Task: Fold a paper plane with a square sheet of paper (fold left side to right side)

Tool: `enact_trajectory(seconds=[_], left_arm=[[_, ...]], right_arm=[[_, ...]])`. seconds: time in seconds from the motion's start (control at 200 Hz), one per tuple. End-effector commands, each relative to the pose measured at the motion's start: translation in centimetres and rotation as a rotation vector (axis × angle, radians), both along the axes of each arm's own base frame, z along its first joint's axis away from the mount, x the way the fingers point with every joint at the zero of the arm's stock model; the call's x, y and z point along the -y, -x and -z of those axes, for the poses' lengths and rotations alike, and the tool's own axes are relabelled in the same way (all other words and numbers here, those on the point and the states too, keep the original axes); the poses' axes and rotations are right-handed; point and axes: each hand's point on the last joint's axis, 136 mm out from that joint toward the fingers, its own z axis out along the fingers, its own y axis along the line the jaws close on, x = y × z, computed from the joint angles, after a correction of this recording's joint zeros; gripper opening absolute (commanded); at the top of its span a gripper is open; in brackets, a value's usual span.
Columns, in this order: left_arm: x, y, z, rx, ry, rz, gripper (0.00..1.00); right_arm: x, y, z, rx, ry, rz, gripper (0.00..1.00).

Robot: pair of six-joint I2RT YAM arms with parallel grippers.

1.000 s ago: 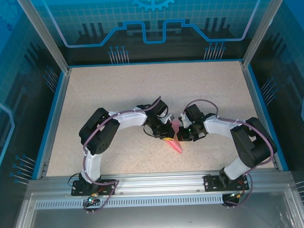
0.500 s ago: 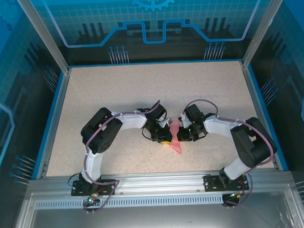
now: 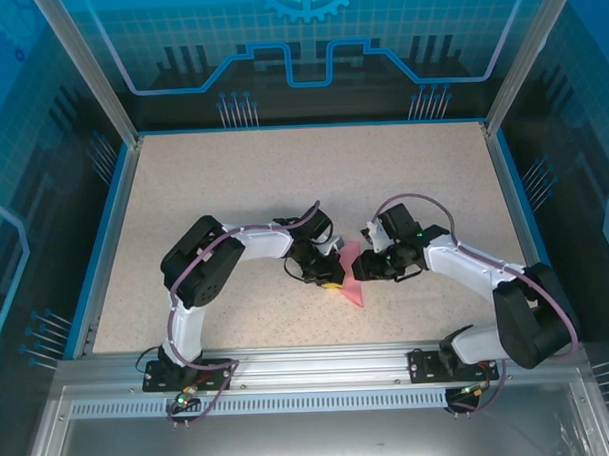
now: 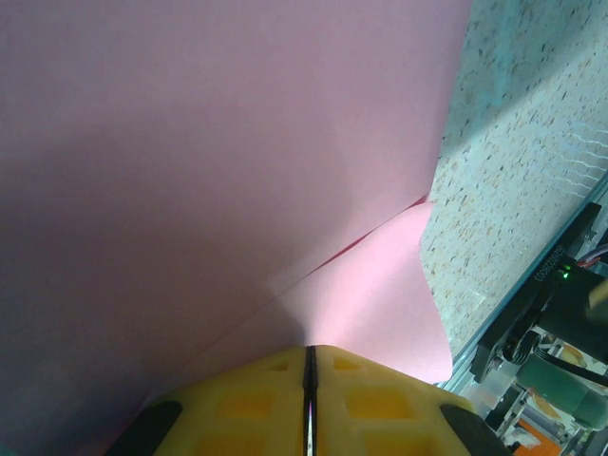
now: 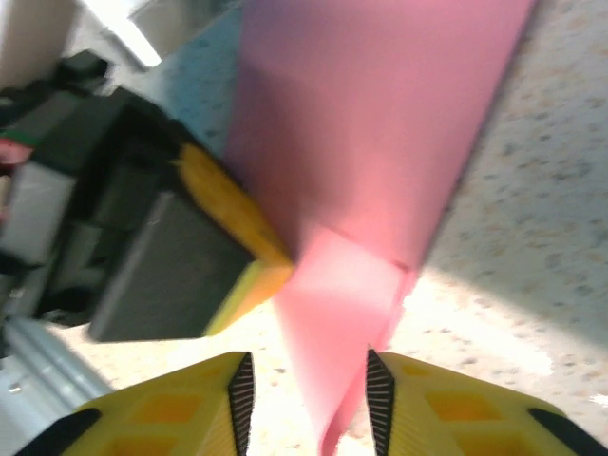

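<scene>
Near edge: both arm bases bolted to the rail, elbows bent, wrists meeting near the middle of the table (image 3: 233,180).

Paper plane (image 3: 352,276) – salmon pink, slim and pointed, sharp tip toward the near edge and wider end toward the far side. It sits between the two wrists, on the near half of the table.

Left gripper (image 3: 331,283): just left of the paper, touching its left edge. In the left wrist view the yellow jaws are clenched, with only a thin dark seam between them. The pink sheet runs right up to that seam, and a crease slants away up and to the right from it. It reads as a pinch on the paper's edge. A lighter flap lies below the crease, with speckled table to its right.

Right gripper (image 3: 370,273): just right of the paper. In the right wrist view its jaws stand apart – released, with ribbed black pads (image 5: 242,394) on either side of the gap. The left-hand pad is clear of the narrow part of the paper, and I cannot tell whether the right-hand pad touches it. Beyond, the paper widens and one yellow finger of the left gripper meets its left edge.

Far half of the table: bare speckled surface up to the blue border.
</scene>
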Motion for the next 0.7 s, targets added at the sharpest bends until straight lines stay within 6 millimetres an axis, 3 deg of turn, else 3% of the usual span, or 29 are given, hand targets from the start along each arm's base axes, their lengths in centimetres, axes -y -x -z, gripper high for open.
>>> enact_trajectory(seconds=[0.0,0.13,0.445,0.695], left_arm=[[-2.9,1.4,3.3,-0.052,-0.153,-0.025,0.11],[-2.9,1.4,3.2,-0.05,-0.152,-0.024,0.11],[-3.0,1.3,3.3,-0.049,-0.158,-0.027,0.11],[-2.9,1.3,3.2,-0.047,-0.159,-0.025,0.1]], right_arm=[[-1.4,3.4,-0.3,-0.138,-0.122,-0.054,0.31],[-2.4,5.1,1.0,-0.213,-0.129,-0.09,0.25],[-2.0,5.2,3.9,-0.28,-0.043,-0.077,0.21],[-1.4,6.1,4.8,-0.313,0.008,-0.08,0.21]])
